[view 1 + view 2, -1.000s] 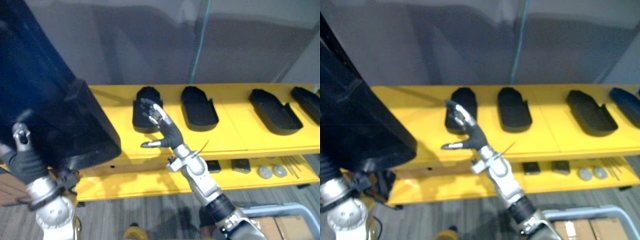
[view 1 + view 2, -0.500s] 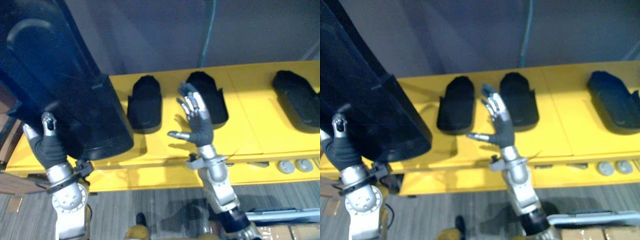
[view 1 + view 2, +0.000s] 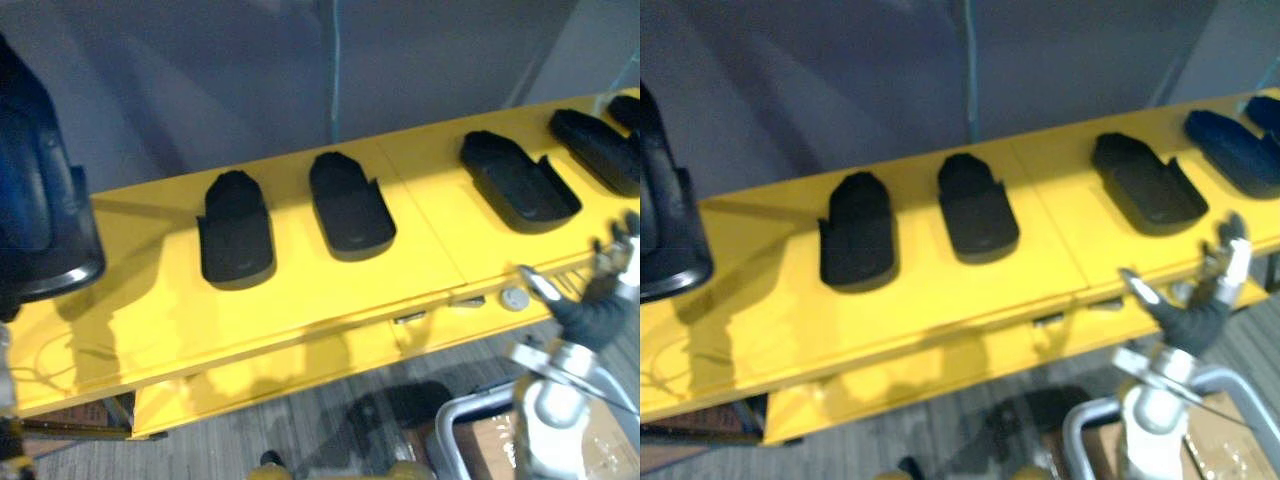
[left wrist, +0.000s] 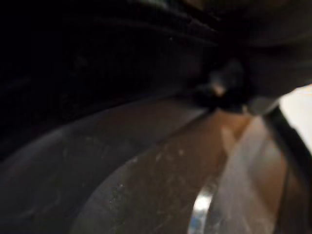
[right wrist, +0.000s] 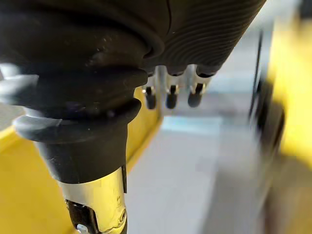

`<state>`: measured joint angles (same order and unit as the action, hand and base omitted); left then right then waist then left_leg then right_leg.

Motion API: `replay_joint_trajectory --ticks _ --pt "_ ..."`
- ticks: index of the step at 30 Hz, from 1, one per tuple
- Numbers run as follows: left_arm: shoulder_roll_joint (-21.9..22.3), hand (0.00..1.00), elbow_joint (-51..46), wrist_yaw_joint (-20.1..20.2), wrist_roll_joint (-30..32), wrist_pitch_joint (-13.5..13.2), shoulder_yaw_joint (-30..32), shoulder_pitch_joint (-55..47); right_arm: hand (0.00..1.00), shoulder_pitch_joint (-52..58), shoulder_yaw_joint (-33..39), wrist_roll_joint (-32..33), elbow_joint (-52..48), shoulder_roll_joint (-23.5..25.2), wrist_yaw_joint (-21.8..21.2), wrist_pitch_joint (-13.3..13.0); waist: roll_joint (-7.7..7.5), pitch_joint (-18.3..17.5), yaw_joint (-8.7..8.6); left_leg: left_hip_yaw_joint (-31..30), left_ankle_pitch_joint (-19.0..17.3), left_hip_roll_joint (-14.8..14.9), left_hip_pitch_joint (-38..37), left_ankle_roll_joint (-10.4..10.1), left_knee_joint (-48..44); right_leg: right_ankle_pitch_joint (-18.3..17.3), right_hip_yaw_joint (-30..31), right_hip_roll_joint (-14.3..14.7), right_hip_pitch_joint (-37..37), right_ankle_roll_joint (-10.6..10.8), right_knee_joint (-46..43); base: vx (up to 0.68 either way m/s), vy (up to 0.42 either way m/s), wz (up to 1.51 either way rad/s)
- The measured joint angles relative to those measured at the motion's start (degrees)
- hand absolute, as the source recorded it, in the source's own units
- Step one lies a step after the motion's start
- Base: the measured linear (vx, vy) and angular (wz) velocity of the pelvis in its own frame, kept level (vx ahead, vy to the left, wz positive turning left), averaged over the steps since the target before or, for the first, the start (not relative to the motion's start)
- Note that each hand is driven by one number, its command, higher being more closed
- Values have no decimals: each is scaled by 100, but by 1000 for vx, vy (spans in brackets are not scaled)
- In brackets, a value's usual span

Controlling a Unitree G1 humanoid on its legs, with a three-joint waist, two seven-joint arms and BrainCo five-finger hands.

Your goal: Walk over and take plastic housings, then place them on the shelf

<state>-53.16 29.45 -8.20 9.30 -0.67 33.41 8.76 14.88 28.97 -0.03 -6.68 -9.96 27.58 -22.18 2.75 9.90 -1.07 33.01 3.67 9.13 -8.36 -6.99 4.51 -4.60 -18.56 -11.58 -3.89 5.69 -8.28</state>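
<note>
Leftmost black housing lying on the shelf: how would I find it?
Look at the long yellow shelf. Black plastic housings lie in a row on its top. The leftmost housing is at the row's left end, with bare yellow on its left side.

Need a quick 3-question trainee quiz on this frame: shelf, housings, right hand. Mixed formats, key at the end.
1. True or false: the right hand is curled round a housing.
2. The small black housings lie: A) on the floor, B) side by side on top of the yellow shelf, C) stacked in one pile.
3. Fill in: the big dark housing shows over the shelf's ____ end (robot's side).
Key: 1 false, the hand is open and empty, in front of the shelf's edge. 2 B. 3 left.
</note>
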Motion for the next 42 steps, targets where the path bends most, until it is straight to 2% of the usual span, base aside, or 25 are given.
replay_joint_trajectory --ticks 2,4,6,8,11,14,15,17,19,23,26,28,30,32,35,41,42 --pt "-104 100 370 346 -6 108 -13 28 0 96 218 354 884 -56 -39 145 49 -158 -59 147 -2 -5 38 -2 1 68 69 10 78 111 95 -71 21 -32" --pt "-195 100 734 799 -50 345 -150 40 0 301 376 637 2145 -31 -222 353 150 -243 -198 207 -2 -7 27 -3 3 93 140 16 84 148 103 -68 10 -14" --pt "-319 100 970 1133 -157 510 -369 64 0 502 383 648 2958 -1 -387 420 204 -285 -293 210 0 -6 30 -4 5 100 141 19 85 159 103 -52 5 -4" --pt "-376 100 1212 1421 -213 618 -550 247 0 692 474 648 3556 132 -489 461 220 -303 -304 217 5 -2 25 -8 6 114 151 26 86 170 103 -32 3 -4" --pt "-556 100 1501 1672 -210 679 -652 293 0 759 477 648 4109 260 -594 498 110 -328 -383 240 7 4 37 -10 9 166 177 40 117 140 122 -29 8 -5" --pt "-671 100 1684 1843 -147 745 -765 293 0 659 459 607 4382 363 -758 527 -93 -443 -362 393 7 0 45 -10 10 251 306 57 187 134 186 -16 19 -18" --pt "-672 100 1710 1846 -144 768 -773 297 0 652 457 603 4403 384 -772 549 -112 -443 -373 393 6 -3 46 -10 11 261 306 56 185 133 192 -16 19 -12" --pt "-688 100 1803 1831 71 853 -778 331 0 620 459 606 4664 481 -813 680 -320 -431 -388 396 0 -4 53 -4 15 280 303 54 189 121 192 0 0 0" --pt "-687 100 1954 1820 233 898 -797 338 0 615 462 607 4832 492 -869 732 -375 -403 -397 400 -6 -7 74 2 10 293 303 49 208 115 192 0 0 0" --pt "-687 100 2133 1577 378 998 -947 340 0 522 485 606 5259 505 -937 748 -387 -343 -375 390 0 -28 265 34 6 326 297 27 387 121 181 -5 6 1" --pt "-684 100 2132 1254 474 1010 -944 508 0 309 589 610 5321 511 -1006 750 -394 -5 -325 384 -6 -24 285 55 -3 326 293 22 403 120 163 -11 4 1" --pt "-679 100 2129 946 473 1010 -941 673 0 92 593 626 5319 501 -1003 749 -404 203 -299 359 -34 17 566 107 -181 326 283 3 633 119 106 -23 6 6" --pt "-666 100 2121 780 472 1012 -941 758 0 -107 595 671 5319 462 -997 747 -433 435 -295 333 -54 37 712 128 -335 328 273 -25 712 121 73 4 10 7" --pt "-617 100 2118 680 466 1040 -938 805 0 -207 636 768 5319 412 -991 740 -426 521 -292 306 -84 35 864 146 -446 340 265 -54 818 120 57 37 22 9" --pt "-612 100 1854 561 469 1006 -905 908 0 -301 702 841 5316 277 -988 739 -399 804 -271 206 -282 57 980 177 -749 340 241 -124 813 119 -28 74 52 15" --pt "-615 100 1718 492 474 944 -885 909 0 -482 704 833 5305 157 -990 728 -422 1024 -257 191 -792 206 1214 227 -1503 340 306 -210 890 118 -236 24 52 -1" --pt "-615 0 1713 491 473 941 -886 909 0 -489 704 833 5305 152 -990 728 -419 1031 -263 180 -841 225 1253 227 -1586 340 305 -214 901 118 -240 11 61 -4"
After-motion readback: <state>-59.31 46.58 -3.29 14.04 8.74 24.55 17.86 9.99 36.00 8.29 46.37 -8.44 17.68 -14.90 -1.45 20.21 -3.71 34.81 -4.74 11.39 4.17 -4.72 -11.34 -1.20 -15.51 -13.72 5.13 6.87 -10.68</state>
